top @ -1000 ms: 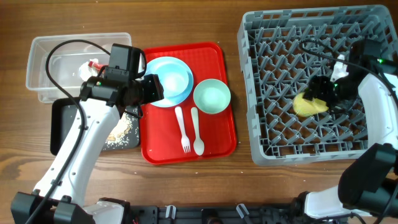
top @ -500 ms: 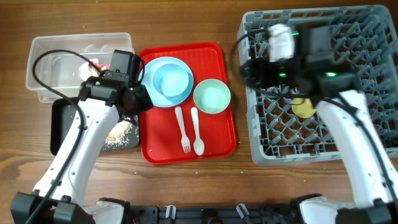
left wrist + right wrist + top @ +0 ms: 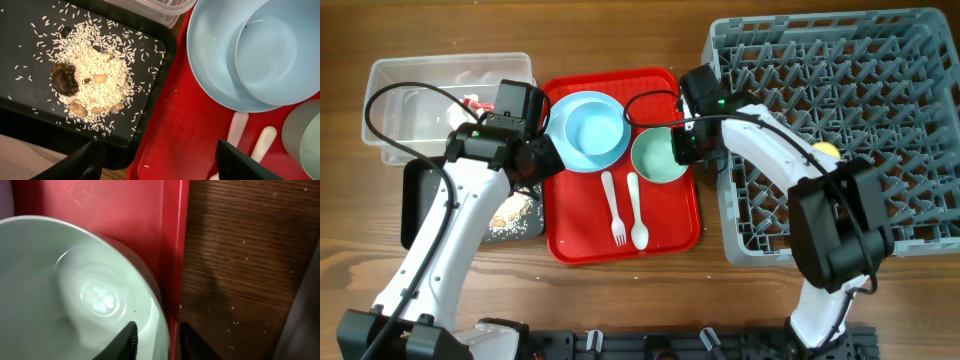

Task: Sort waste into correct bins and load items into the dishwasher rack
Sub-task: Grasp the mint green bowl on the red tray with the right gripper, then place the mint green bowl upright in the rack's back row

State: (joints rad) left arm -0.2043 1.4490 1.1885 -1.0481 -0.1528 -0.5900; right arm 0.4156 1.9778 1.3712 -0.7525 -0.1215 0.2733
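Right pincer (image 3: 159, 342) astride bowl (image 3: 75, 295), glossy mint green

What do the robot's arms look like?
The left arm and right arm are white tubes with chunky black joints and looping black cables. The right one shows a tiny green light. The left tool and right tool have black fingers.

A robot test bench staged as a canteen: wooden table (image 3: 620, 30), red serving tray (image 3: 670, 225), grey dishwasher rack (image 3: 920, 120).
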